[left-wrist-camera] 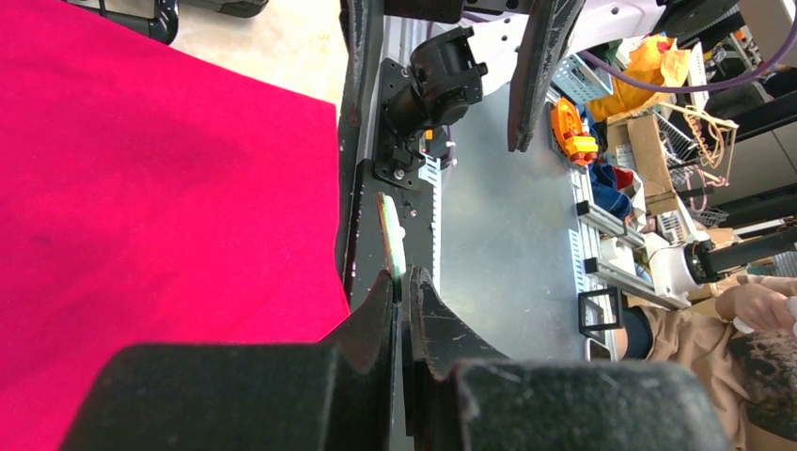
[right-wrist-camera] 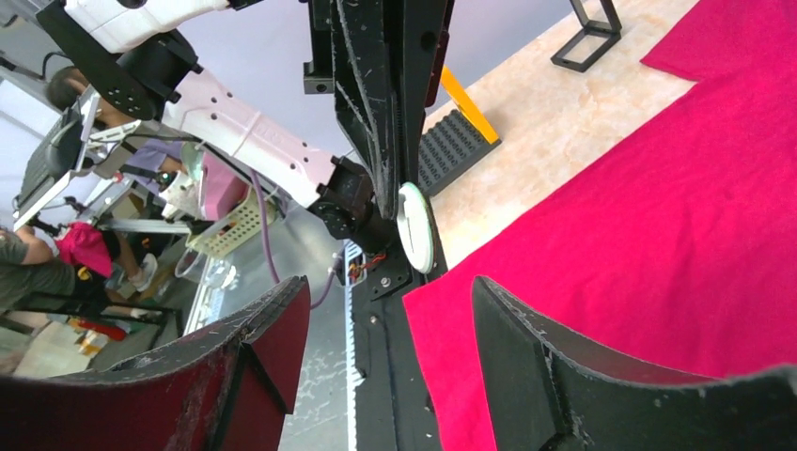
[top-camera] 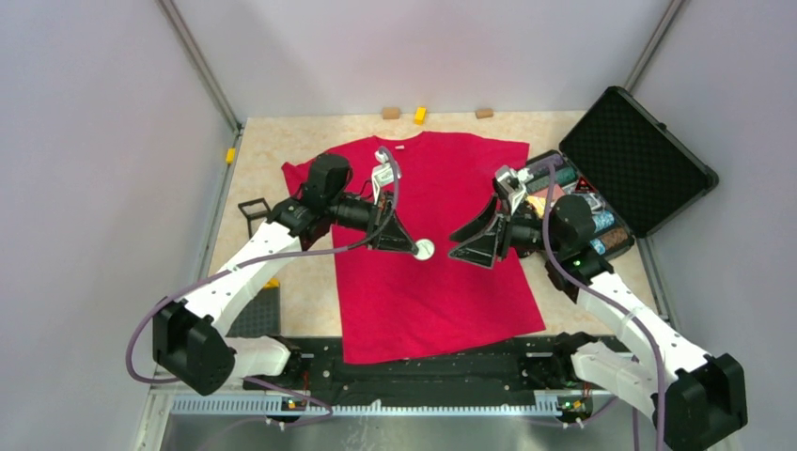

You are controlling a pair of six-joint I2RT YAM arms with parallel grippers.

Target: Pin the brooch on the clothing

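Furthest out from your left claw (top-camera: pixel 406 242), off the shirt, a small black frame (top-camera: pixel 254 214) stands on the tan surface (top-camera: pixel 263 150). The left claw itself is pressed together on the brooch (top-camera: pixel 425 249). It pinches the little disc by its edge, so the disc sticks out past the fingertips toward the other claw. In the left wrist view the disc stands edge-on between the two black fingers (left-wrist-camera: pixel 371 319), with a greenish rim.

Under both claws lies the red T-shirt (top-camera: pixel 432 291), spread flat with its collar at the far side. The brooch sits over the middle of the shirt. From above you cannot tell whether it touches the fabric.

Just past the brooch, your right claw (top-camera: pixel 467 246) faces it with its fingers spread wide and nothing between them. The right wrist view shows the pale round face of the disc ahead of the gap, apart from both fingers.

Behind the right claw, beyond the shirt's sleeve, an open black case (top-camera: pixel 644 160) holds colourful trinkets (top-camera: pixel 569 188).
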